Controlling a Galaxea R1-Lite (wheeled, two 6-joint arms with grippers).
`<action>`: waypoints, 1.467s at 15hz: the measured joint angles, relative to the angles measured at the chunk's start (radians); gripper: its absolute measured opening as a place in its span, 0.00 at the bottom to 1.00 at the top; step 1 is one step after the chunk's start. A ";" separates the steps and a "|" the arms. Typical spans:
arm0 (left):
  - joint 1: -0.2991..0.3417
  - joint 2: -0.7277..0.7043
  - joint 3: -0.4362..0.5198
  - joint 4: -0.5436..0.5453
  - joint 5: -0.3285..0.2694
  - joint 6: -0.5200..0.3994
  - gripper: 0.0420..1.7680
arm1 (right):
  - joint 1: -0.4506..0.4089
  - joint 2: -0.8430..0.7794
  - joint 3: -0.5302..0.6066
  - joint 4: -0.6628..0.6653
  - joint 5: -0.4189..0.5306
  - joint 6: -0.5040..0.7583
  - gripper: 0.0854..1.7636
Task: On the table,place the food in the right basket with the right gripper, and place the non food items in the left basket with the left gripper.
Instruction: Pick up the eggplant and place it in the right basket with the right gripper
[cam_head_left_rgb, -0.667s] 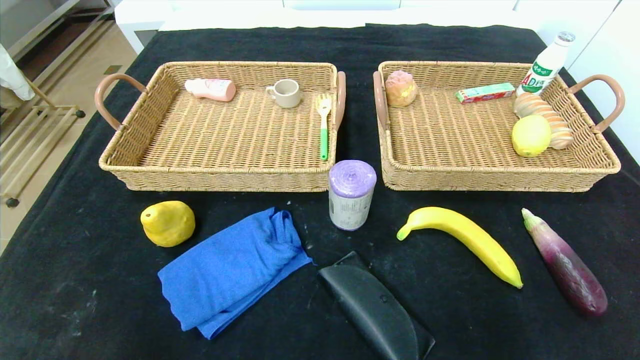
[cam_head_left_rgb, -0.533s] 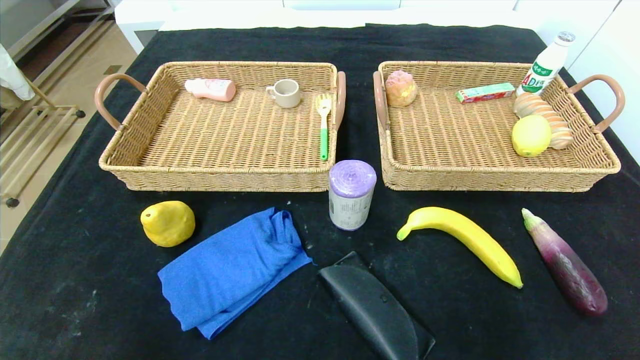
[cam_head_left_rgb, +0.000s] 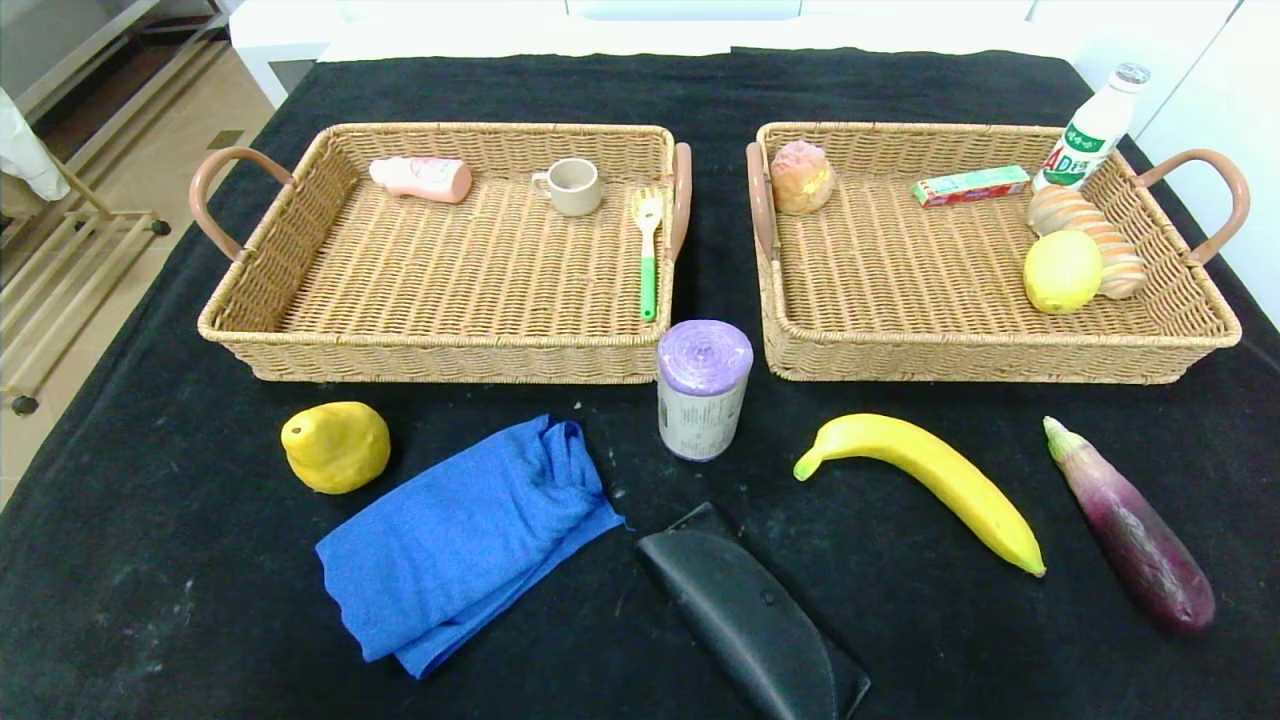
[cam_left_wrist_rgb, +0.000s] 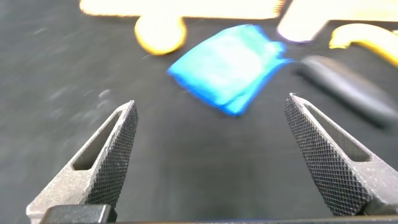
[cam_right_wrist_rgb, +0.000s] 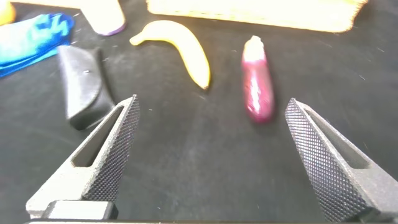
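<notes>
While both pincers hang spread and empty, right pincer (cam_right_wrist_rgb: 208, 155) should straddle the banana (cam_head_left_rgb: 925, 485), lower right of centre on the desk (cam_head_left_rgb: 640, 90); left pincer (cam_left_wrist_rgb: 211, 155) takes the cloth (cam_head_left_rgb: 465, 540), lower left.

Milk bottle (cam_head_left_rgb: 1093, 128), standing at the far right corner of the right basket (cam_head_left_rgb: 990, 365): green label with large letters "AD"; the smaller characters are not legible.
Purple roll (cam_head_left_rgb: 703, 390): grey printed wrapper, text too small to read.
Green-and-red box (cam_head_left_rgb: 970, 186) in the right basket: printing not legible.
</notes>
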 joint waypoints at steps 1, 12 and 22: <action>-0.002 0.039 -0.038 0.012 -0.039 0.000 0.97 | -0.004 0.046 -0.026 -0.002 0.021 -0.009 0.97; -0.328 0.663 -0.317 -0.076 -0.178 0.034 0.97 | 0.297 0.601 -0.336 -0.085 -0.097 -0.015 0.97; -0.369 0.920 -0.459 -0.154 -0.138 0.053 0.97 | 0.406 0.813 -0.368 -0.174 -0.207 -0.022 0.97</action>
